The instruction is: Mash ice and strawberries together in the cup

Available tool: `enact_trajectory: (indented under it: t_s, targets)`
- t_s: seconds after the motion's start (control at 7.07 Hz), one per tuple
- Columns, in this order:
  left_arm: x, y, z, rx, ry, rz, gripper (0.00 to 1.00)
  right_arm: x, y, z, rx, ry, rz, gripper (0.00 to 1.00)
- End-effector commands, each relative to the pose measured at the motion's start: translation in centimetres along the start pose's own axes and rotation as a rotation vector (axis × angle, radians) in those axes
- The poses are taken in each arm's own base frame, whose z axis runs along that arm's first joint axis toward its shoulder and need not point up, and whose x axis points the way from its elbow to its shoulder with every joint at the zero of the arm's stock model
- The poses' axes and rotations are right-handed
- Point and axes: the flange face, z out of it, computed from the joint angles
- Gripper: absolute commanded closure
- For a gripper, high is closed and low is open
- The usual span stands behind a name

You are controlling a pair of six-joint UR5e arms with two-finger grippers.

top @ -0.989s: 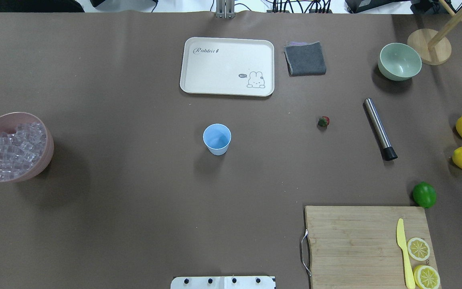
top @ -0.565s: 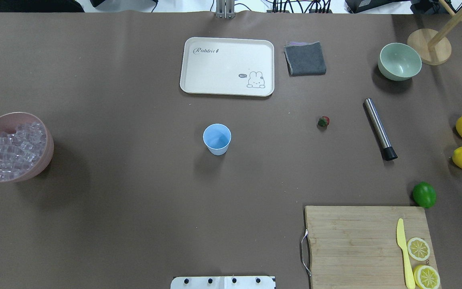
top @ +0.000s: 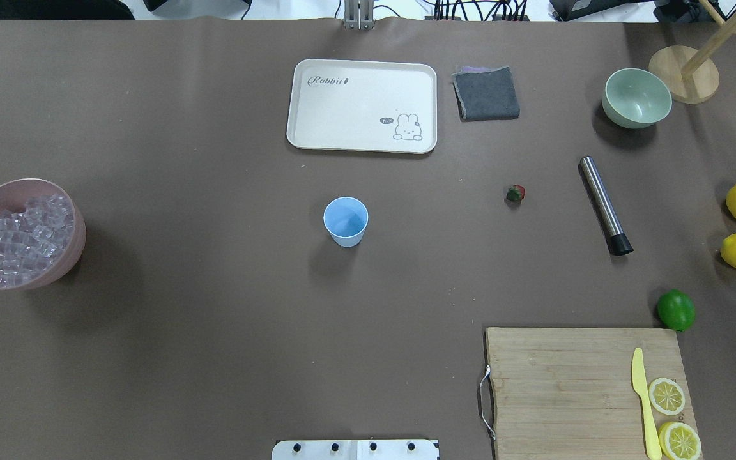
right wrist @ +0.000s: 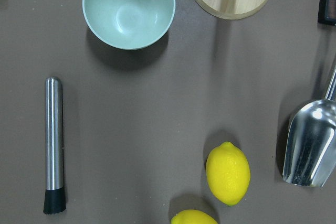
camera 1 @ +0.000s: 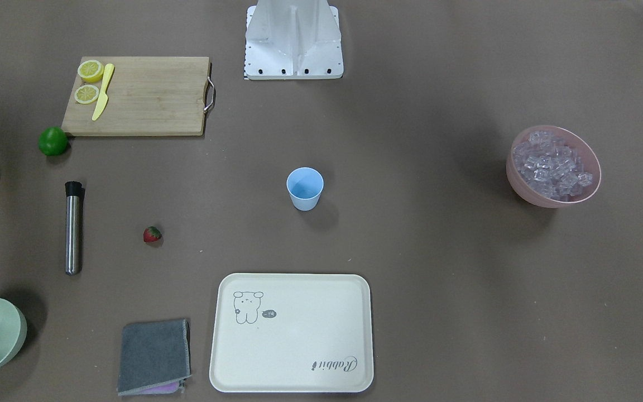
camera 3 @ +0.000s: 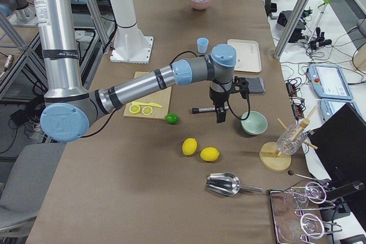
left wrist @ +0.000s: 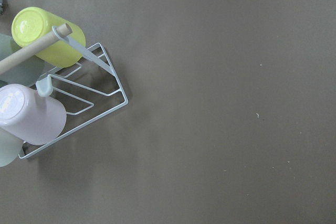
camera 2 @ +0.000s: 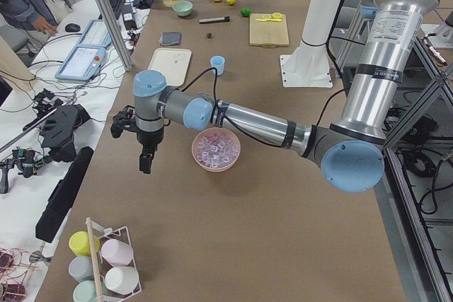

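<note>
The cup (top: 345,221) stands upright and apparently empty at the table's centre in the overhead view. The ice (top: 20,239) is heaped in a pink bowl (top: 79,239), well apart at the cup's 9 o'clock. The strawberry (top: 515,193) lies alone on the table at about 3 o'clock, with the muddler (top: 604,206) beyond it.

The left gripper (camera 2: 145,160) hangs fingers-down beside the bowl, and the right gripper (camera 3: 219,115) hangs near the muddler. Both appear only in side views, so whether the fingers are apart or together cannot be told.

Handling, as judged:
- Ice: hard, smooth and probably slippery. Each cube should be pinched across two flat opposite faces.
- Strawberry: small, light and possibly soft. It should be held across the red body, not the leaves.
- Cup: light and easily tipped, so it should be steadied at the wall during mashing.
</note>
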Motion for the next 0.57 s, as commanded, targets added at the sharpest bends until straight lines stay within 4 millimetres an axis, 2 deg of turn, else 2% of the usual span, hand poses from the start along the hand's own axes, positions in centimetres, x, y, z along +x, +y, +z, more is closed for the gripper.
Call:
enact_trajectory:
  t_s: [0.0, 0.42]
  targets:
    - [0.5, 0.3, -0.6, 0.007, 0.012, 0.005, 0.02, -0.2, -0.2, -0.2, 0.004, -0.001, -0.003, 0.00]
    - [1.9, 0.3, -1.7, 0.029, 0.025, 0.032, 0.02, 0.0, 0.0, -0.1, 0.003, -0.002, 0.000, 0.00]
